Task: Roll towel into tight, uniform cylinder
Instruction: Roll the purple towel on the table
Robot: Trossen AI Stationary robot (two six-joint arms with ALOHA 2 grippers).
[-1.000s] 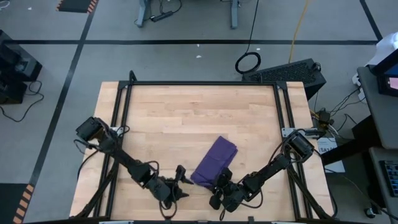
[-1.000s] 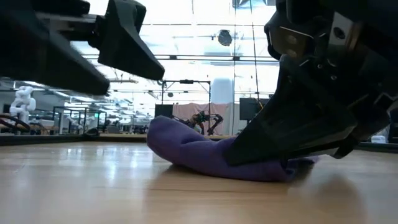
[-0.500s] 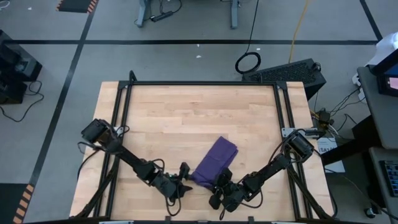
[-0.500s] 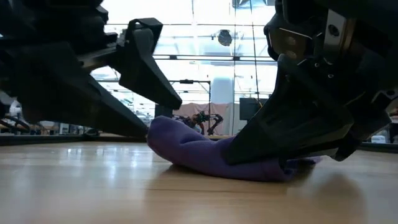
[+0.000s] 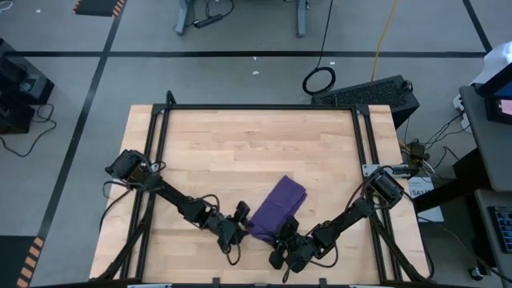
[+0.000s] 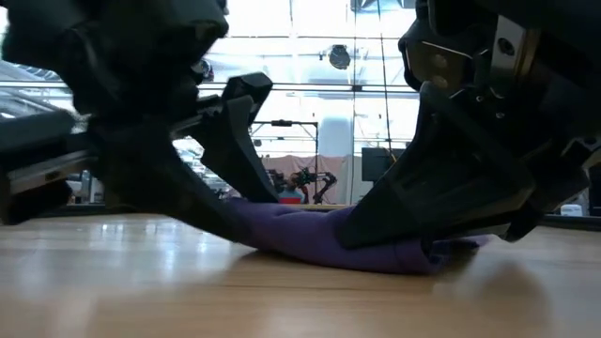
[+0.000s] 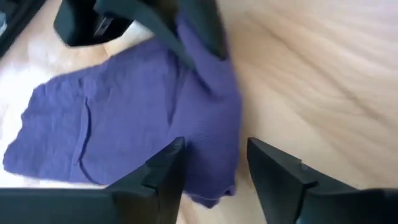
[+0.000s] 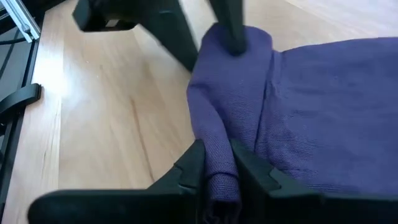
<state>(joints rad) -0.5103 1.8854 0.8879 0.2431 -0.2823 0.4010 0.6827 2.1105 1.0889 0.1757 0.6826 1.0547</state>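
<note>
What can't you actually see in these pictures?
- Towel, near end: high view, both grippers cover it.
- Towel's white tag: shows in no view.
- Left gripper: its fingers straddle the rolled edge; left wrist view doesn't show whether they pinch it.

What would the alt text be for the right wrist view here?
The right gripper pinches one end of a rolled fold along the edge of the purple towel, which lies on the wooden table. At the fold's other end, the left gripper straddles the cloth, fingers not yet closed on it.
</note>
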